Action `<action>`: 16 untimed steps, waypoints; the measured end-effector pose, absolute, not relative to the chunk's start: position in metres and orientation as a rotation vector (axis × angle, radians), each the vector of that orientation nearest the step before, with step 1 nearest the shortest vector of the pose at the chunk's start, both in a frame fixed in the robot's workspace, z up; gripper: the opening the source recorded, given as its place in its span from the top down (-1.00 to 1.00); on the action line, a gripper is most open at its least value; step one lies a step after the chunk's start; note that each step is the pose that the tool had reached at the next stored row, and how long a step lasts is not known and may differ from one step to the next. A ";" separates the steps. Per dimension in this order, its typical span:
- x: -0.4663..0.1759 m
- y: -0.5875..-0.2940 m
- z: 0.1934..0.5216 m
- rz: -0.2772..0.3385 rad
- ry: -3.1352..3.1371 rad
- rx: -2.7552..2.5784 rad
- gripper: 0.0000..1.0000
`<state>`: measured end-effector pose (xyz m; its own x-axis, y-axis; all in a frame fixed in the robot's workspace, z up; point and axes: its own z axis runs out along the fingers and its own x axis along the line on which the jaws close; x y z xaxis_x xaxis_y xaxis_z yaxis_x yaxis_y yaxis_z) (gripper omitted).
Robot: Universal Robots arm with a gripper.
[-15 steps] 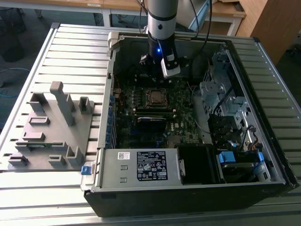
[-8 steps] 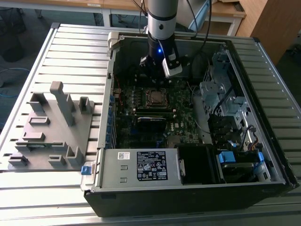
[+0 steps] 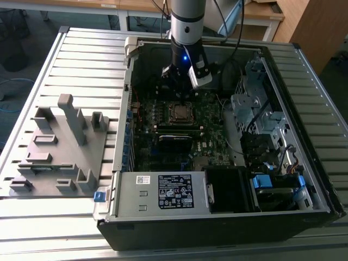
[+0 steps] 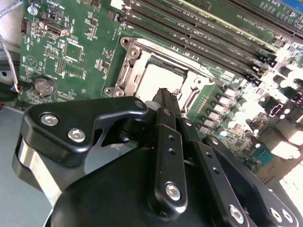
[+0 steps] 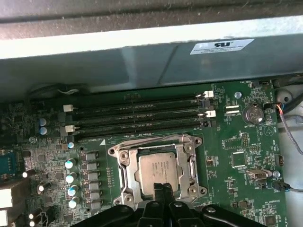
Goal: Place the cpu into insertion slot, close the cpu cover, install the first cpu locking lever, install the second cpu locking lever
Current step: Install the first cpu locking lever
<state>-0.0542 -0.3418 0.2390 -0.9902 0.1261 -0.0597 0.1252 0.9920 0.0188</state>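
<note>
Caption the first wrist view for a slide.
Gripper poised at the edge of the chip seated in its motherboard socket.

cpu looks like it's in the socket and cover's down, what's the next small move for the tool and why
Probably ease the tool off the near edge of the cpu cover toward a locking lever. In both wrist views the cpu lies flat in the insertion slot with the cover's frame lying around it, and the fingertips sit close together just at the socket's edge. I cannot tell whether either lever is latched.

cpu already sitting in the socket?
Yes. In the first wrist view the cpu lies flat inside the insertion slot, with the tool at its edge.
</note>
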 end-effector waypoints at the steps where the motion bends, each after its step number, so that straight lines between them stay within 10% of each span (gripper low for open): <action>1: -0.054 -0.342 0.240 0.023 3.075 0.194 0.80; 16: -0.050 -0.342 0.245 0.024 3.075 0.192 0.80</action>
